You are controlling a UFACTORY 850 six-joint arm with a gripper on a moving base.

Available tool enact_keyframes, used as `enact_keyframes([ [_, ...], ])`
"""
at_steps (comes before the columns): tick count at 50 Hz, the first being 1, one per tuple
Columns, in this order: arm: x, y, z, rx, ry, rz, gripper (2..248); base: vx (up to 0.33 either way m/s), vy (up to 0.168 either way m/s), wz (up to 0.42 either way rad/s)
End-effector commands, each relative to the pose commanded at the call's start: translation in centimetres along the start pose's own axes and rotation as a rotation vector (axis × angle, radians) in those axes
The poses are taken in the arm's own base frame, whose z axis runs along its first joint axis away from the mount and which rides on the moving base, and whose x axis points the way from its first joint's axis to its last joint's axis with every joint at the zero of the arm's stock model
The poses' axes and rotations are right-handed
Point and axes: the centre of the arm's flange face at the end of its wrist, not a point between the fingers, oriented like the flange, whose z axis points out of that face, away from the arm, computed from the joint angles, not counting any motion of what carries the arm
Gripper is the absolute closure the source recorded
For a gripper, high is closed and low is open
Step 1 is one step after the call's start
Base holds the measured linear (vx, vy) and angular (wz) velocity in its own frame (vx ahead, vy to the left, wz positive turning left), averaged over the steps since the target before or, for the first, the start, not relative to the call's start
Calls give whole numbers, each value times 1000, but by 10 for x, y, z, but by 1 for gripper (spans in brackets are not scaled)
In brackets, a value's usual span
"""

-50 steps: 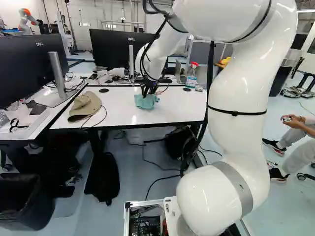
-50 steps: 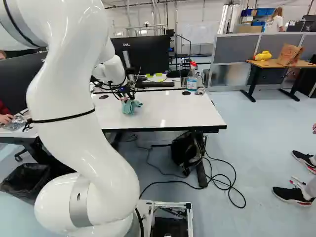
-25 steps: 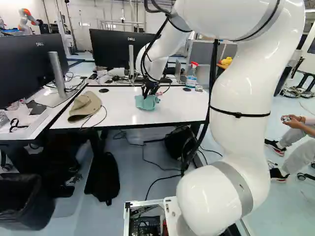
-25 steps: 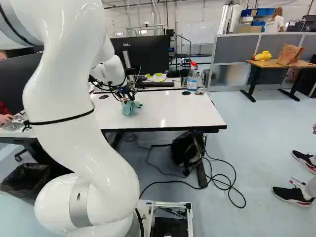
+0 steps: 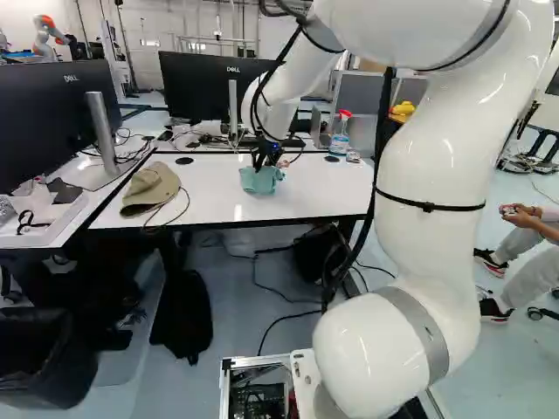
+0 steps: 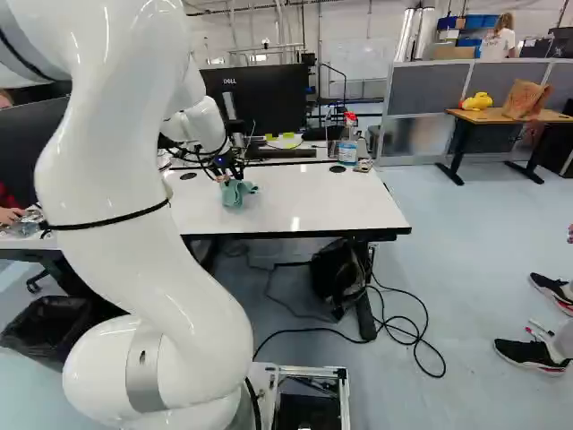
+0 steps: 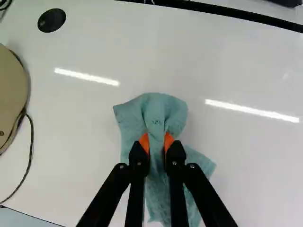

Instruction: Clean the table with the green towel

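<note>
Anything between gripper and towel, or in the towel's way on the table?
Nothing visible between gripper and towel: jaws shut on it. Hat and cord lie on the table, left of the towel in the left base view, blocking wiping there.

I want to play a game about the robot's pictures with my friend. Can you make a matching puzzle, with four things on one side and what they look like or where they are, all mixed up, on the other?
Things:
1. towel
2. hat
3. bottle
4. bin

Looks and places:
A. upright, red at the top
B. black, low down at the left of the left base view
C. squeezed in the gripper
D. tan, lying on the white table

Right pairs: 1-C, 2-D, 3-A, 4-B
</note>
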Motion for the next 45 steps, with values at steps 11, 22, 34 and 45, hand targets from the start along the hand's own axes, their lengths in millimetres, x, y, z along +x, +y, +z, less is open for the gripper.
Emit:
enact_keyframes([
  [11,3,2,-15,-2,24,3,197,0,0,0],
  [22,3,7,-23,-7,38,11,197,0,0,0],
  [34,1,15,-25,-15,37,24,197,0,0,0],
  [45,-9,28,-31,-27,33,44,197,0,0,0],
])
